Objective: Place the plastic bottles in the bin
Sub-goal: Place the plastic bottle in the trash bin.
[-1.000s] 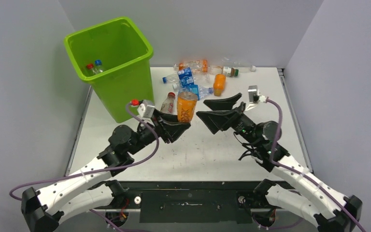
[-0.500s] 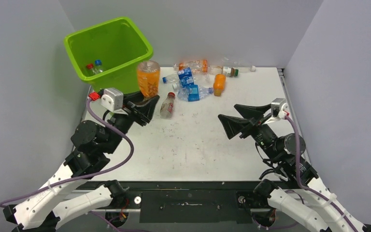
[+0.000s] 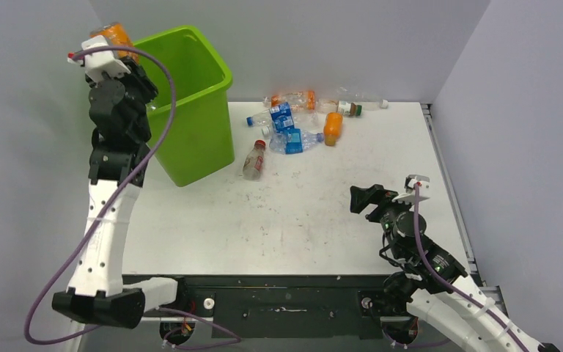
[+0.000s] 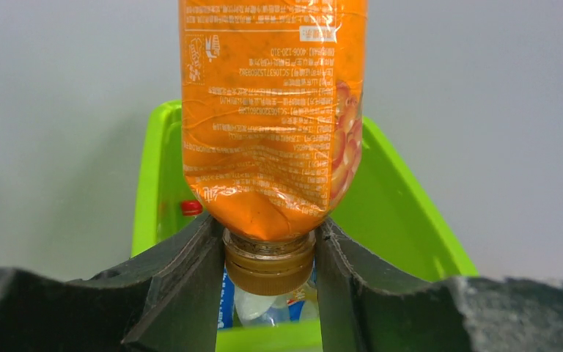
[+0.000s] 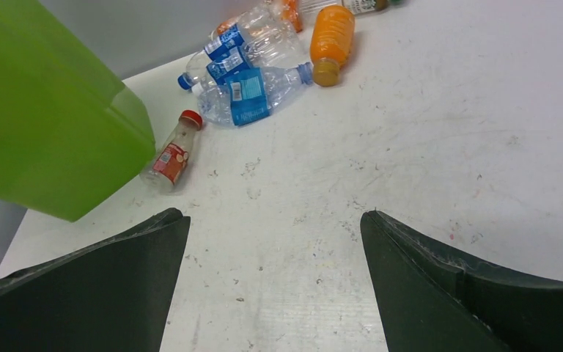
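My left gripper (image 3: 122, 46) is raised over the left rim of the lime-green bin (image 3: 190, 110) and is shut on an orange-labelled bottle (image 3: 117, 32). In the left wrist view the fingers (image 4: 190, 271) clamp its brown cap and neck, the bottle (image 4: 271, 110) pointing away, with the bin (image 4: 403, 213) below. A red cap (image 4: 190, 207) and a blue-labelled bottle (image 4: 264, 304) lie inside the bin. My right gripper (image 3: 363, 199) hovers open over bare table at the near right, with nothing between its fingers (image 5: 275, 216).
More bottles lie on the table behind: a red-capped one (image 3: 254, 160) beside the bin, a blue-labelled one (image 3: 293, 139), an orange one (image 3: 332, 127) and several by the back wall (image 3: 300, 101). Grey walls close in the left, back and right.
The left arm has lifted the orange bottle from mid-table, past the bin's front, up and left over the bin's rim. The right arm has pulled back toward the near right, still open.
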Available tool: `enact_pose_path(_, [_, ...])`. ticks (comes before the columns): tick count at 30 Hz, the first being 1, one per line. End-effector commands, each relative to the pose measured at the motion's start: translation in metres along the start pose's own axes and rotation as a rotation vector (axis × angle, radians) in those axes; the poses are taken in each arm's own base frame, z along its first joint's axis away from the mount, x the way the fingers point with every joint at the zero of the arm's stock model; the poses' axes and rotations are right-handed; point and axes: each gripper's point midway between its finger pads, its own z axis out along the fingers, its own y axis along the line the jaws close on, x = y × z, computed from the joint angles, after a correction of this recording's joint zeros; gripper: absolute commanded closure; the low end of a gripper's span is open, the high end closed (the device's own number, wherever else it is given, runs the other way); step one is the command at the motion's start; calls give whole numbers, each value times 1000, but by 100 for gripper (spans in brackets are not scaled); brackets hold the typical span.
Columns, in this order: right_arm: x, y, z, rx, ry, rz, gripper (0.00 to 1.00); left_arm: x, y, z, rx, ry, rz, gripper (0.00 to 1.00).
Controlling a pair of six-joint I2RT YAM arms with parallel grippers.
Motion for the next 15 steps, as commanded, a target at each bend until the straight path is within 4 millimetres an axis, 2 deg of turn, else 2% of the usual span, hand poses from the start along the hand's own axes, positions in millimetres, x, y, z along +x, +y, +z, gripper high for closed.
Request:
enact_pose_path(1, [-1,-10,3,88,4,36,10,19,13,45,-28,105,-213,100])
enact_pose_path(3, [3,-11,5,99,22,16,10,29,15,56,-45,124,-228,100])
enact_pose_path(6, [6,-12,6,102,36,7,10,28,24,62,-93,83,-216,100])
enact_pose_path(7, [7,-11,6,97,39,9,10,25,40,66,-139,61,-207,100])
enact_pose_path(8, [8,-10,6,89,38,12,10,24,45,69,-154,56,-201,100])
enact_pose_path(9, [9,-9,6,82,38,14,10,26,46,73,-156,68,-188,86])
enact_pose_path(11, [11,-8,8,69,41,10,10,27,41,75,-131,81,-159,40])
enact_pose_path(13, [13,-5,9,61,49,2,10,17,32,71,-86,54,-170,8])
enact_pose_path(14, [14,-4,10,57,53,0,10,11,24,67,-57,37,-164,2])
enact_pose_path(15, [14,-1,12,46,56,-3,10,2,9,59,-13,17,-163,4])
